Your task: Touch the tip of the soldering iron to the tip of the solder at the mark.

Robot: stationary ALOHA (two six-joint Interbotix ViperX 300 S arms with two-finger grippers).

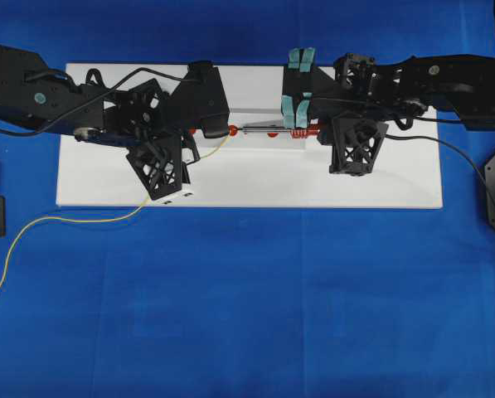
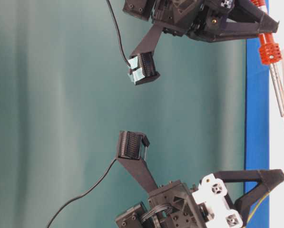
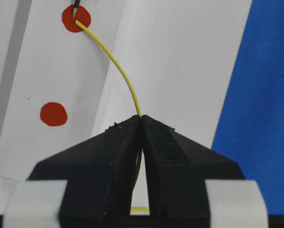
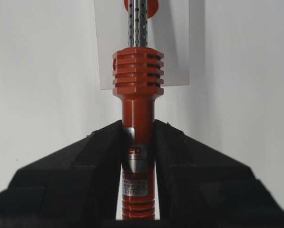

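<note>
Left claw (image 3: 141,124) pinches solder (image 3: 119,64); right claw (image 4: 138,137) clamps soldering iron (image 4: 137,102). Tips meet on red mark (image 3: 76,19).

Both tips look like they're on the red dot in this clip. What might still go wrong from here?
1. The solder arcs unsupported from the left hand to the mark; a slight nudge might flex it off the soldering iron tip.
2. The right hand pinches the iron's smooth round handle far behind its tip, so it may roll or pivot.
3. A second red dot sits nearby; drift might end on the wrong one.
</note>
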